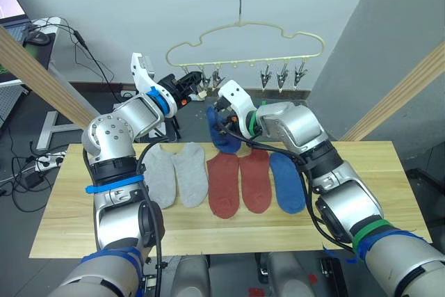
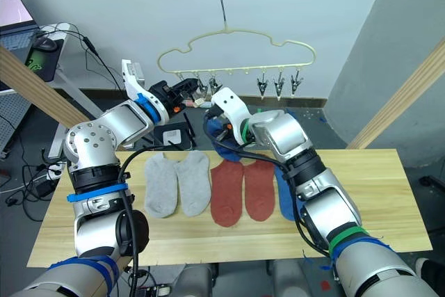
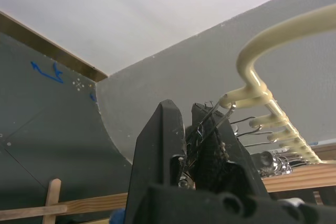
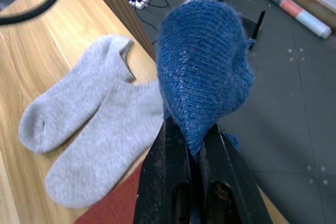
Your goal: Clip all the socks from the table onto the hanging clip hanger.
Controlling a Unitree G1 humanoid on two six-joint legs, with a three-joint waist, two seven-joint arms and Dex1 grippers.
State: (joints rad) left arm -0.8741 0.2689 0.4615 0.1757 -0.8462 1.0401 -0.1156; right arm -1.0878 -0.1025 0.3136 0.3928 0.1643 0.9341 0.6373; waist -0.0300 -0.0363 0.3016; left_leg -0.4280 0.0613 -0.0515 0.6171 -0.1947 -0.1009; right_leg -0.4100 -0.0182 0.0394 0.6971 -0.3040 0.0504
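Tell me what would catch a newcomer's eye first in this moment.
The right gripper lifts a blue sock above the table, jaws shut on it. Beside it, the left gripper pinches a metal clip on the pale yellow hanger. Five socks lie in a row below: two grey, two red, one blue.

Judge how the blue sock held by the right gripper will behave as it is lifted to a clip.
Probably floppy: the blue sock droops and bunches below the right gripper, which pinches it. Likely light, since that pinch alone carries it. The knit looks fuzzy, so it should hardly slip.
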